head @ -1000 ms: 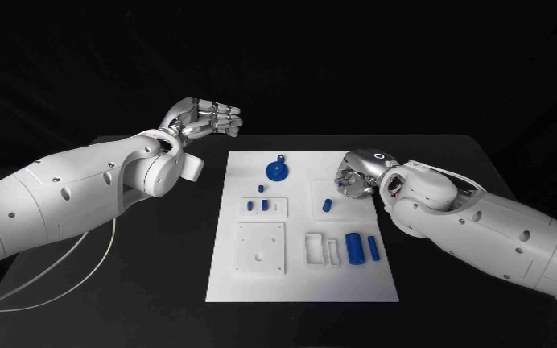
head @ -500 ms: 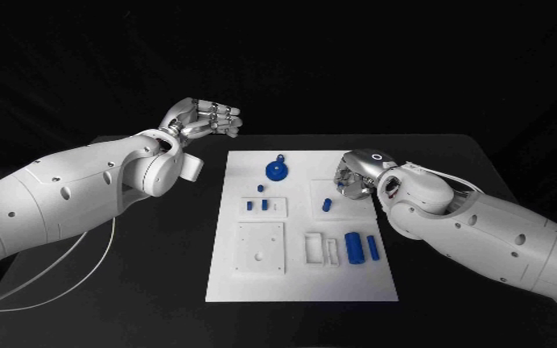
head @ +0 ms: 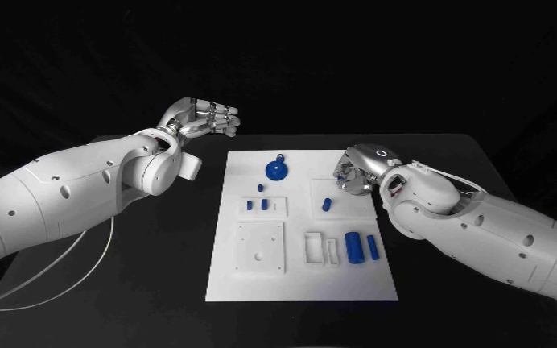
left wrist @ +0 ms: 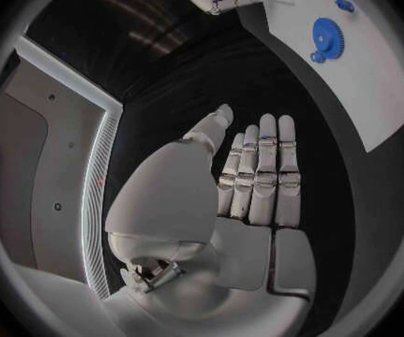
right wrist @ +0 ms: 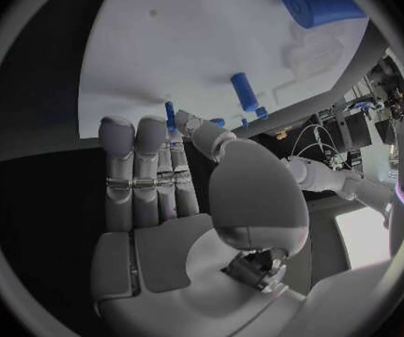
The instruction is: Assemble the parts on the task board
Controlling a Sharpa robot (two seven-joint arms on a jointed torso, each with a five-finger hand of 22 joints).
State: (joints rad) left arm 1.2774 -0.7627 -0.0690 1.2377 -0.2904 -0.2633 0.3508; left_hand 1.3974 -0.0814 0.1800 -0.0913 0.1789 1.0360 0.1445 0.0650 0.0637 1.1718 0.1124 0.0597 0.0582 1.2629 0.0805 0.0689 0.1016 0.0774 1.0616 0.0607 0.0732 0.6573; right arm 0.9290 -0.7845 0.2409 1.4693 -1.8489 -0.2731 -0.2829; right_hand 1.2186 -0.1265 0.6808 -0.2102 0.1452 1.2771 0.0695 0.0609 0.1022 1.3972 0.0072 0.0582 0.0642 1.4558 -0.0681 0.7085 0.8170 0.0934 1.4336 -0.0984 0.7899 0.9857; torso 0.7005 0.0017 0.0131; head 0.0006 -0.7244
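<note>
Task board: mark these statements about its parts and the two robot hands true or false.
1. A blue gear lies on the far half of the task board. True.
2. The left robot hand holds a blue part. False: it holds nothing and hovers off the board's far-left corner.
3. The right robot hand pinches a small blue pin at the board's right edge. True.
4. The large blue cylinder sits at the board's far-left corner. False: it lies in the near-right part.
</note>
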